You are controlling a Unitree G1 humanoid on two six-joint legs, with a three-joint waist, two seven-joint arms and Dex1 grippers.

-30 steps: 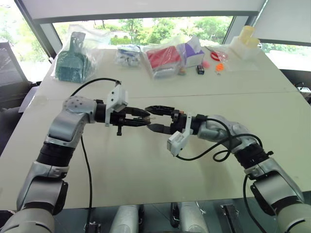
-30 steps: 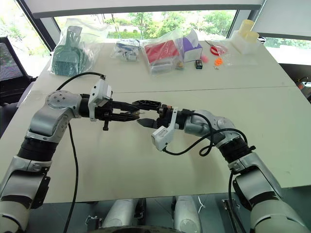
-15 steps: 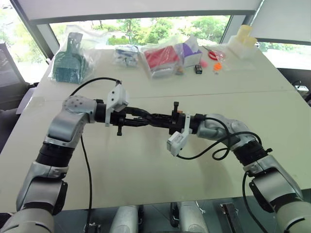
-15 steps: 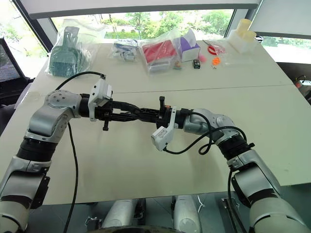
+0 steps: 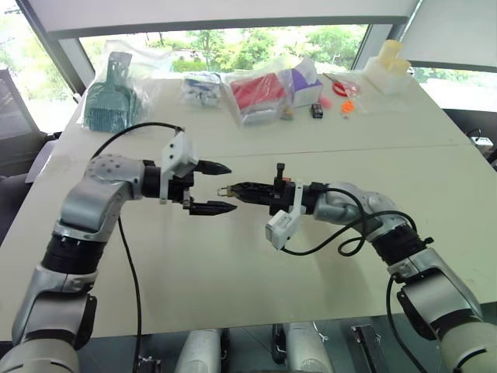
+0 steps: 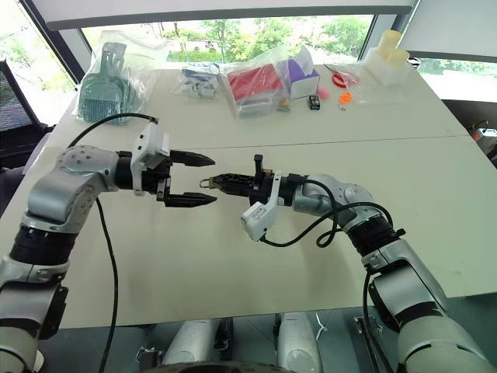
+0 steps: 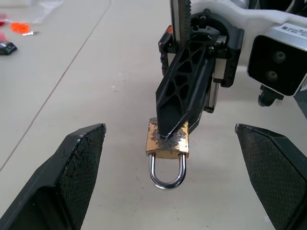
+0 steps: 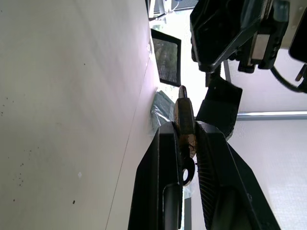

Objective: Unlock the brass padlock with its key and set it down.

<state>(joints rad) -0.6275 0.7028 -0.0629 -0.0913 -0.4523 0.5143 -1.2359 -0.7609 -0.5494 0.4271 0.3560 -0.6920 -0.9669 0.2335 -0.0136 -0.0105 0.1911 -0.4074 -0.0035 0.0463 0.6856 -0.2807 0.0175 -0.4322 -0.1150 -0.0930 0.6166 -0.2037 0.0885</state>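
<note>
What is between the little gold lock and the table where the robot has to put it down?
Nothing visible. The right gripper holds the brass padlock in the air, and the table below it is bare. The left gripper stands open beside it, not underneath.

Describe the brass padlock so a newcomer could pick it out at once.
Over the middle of the white table, find the right claw, shut and pointing at the open left claw. Pinched at its tips is the brass padlock: yellow body, thin silvery shackle.
</note>
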